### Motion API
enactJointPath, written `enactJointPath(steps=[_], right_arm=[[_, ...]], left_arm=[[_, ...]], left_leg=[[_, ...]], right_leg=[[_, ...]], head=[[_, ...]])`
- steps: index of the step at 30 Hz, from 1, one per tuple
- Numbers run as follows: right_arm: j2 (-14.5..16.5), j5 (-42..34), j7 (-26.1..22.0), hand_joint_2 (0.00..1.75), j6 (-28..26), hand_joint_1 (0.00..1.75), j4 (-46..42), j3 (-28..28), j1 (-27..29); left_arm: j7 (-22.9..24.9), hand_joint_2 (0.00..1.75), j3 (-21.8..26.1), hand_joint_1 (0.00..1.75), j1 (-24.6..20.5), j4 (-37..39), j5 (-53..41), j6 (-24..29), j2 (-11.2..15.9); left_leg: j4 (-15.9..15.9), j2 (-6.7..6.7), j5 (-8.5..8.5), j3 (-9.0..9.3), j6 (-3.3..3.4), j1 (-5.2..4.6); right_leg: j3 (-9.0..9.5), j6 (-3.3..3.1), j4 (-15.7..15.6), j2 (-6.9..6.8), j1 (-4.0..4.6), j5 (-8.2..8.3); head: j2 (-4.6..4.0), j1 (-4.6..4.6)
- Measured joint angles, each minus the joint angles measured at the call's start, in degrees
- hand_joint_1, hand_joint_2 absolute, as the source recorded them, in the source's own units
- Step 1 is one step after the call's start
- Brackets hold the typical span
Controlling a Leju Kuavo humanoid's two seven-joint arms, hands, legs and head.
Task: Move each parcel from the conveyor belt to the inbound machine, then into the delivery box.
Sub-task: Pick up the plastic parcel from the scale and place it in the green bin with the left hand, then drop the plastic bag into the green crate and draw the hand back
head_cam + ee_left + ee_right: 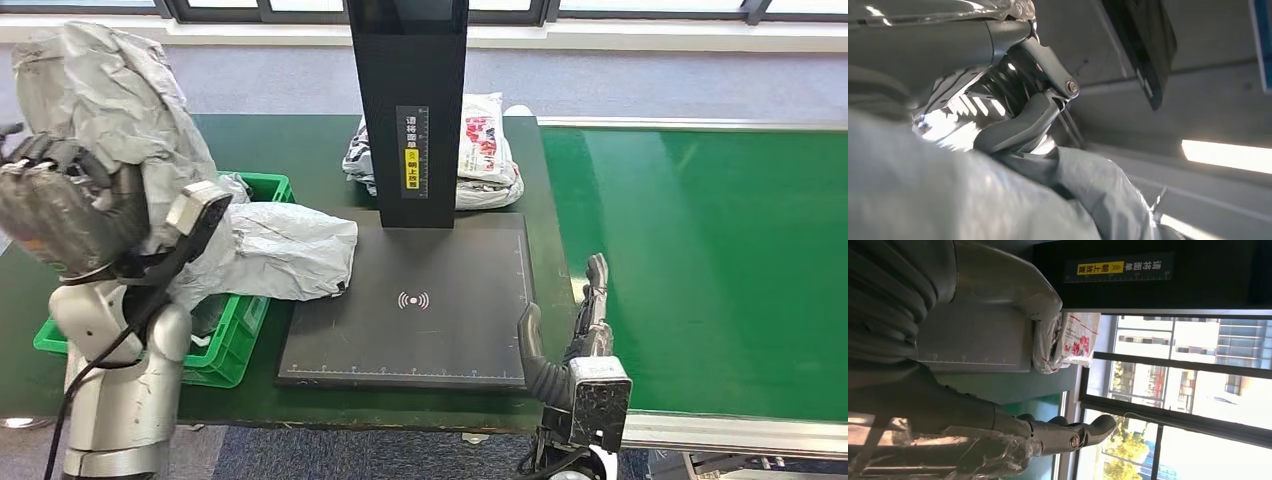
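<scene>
The right hand (998,435) comes in with its grey ribbed cover and thick thumb, its fingers (1093,427) stretched out straight and apart, holding nothing; clear film wraps part of it. Past the hand lies the dark scanner pad (973,340) with a fine ruler line along its edge. At the pad's end sits a white bag with red print (1073,342), stacked with other clear-wrapped parcels on the green tabletop (1013,390). The black post (1198,290) carries a label (1120,267) with a yellow patch and Chinese characters. Behind are windows (1198,390) with buildings and trees outside.
</scene>
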Motion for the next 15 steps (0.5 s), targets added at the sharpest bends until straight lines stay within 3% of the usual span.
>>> enactJointPath(steps=[4, 5, 7, 9, 10, 12, 15], right_arm=[[0.3, 0.7, 0.8, 1.75, 0.3, 0.0, 0.0, 0.0, 0.9], [0.4, 1.1, 1.2, 1.75, 0.7, 0.0, -0.1, 0.0, 1.0], [0.9, 2.1, 2.0, 1.75, 1.9, 0.0, -0.6, -0.4, 1.1], [1.4, 3.1, 2.5, 1.75, 3.4, 0.0, -1.0, -1.1, 1.0], [1.7, 3.4, 2.7, 1.75, 4.0, 0.0, -1.1, -1.5, 0.8], [2.1, 3.8, 2.9, 1.75, 4.9, 0.0, -1.3, -2.0, 0.5], [2.5, 4.1, 2.8, 1.75, 5.6, 0.0, -1.5, -2.8, 0.4]], left_arm=[[-3.6, 1.75, 7.7, 1.75, 2.6, -2.7, 0.0, -2.3, 0.5], [-1.0, 1.75, 8.6, 1.75, 2.9, -2.2, 0.0, -4.9, 1.7], [10.6, 1.75, 6.7, 1.75, 2.2, 0.2, -0.1, -13.5, 5.3], [22.2, 1.75, 0.7, 1.75, 0.4, 4.5, -0.1, -22.0, 7.7], [24.3, 1.75, -2.7, 1.75, -0.2, 7.0, -0.2, -25.2, 8.0], [20.7, 1.75, -8.6, 1.75, -0.7, 12.3, -0.2, -29.4, 8.0], [13.5, 1.75, -13.7, 1.75, -1.8, 19.6, -0.2, -32.0, 7.7]], left_leg=[[0.0, 0.02, -0.03, 0.02, -0.02, 0.01], [0.0, 0.05, -0.03, 0.02, -0.04, 0.02], [0.0, 0.11, -0.01, 0.01, -0.08, 0.04], [0.0, -0.06, 0.04, -0.02, -0.04, 0.04], [0.0, -0.2, 0.07, -0.02, -0.01, 0.03], [0.0, -0.28, 0.13, -0.02, 0.01, 0.05], [0.0, 0.15, 0.14, -0.05, 0.04, 0.04]], right_leg=[[-0.1, -0.02, 0.0, 0.01, 0.02, -0.08], [-0.19, -0.04, 0.0, 0.03, 0.04, -0.09], [-0.37, -0.09, 0.0, 0.06, 0.07, -0.09], [-0.26, -0.07, 0.0, -0.08, 0.07, -0.1], [-0.14, -0.05, 0.0, -0.21, 0.06, -0.1], [-0.04, -0.02, 0.0, -0.28, 0.03, -0.01], [-0.19, 0.03, 0.0, 0.12, -0.1, 0.22]], head=[[0.0, -0.01], [0.0, -0.01], [0.0, -0.03], [0.0, -0.03], [0.0, -0.02], [0.0, 0.03], [-0.01, 0.01]])
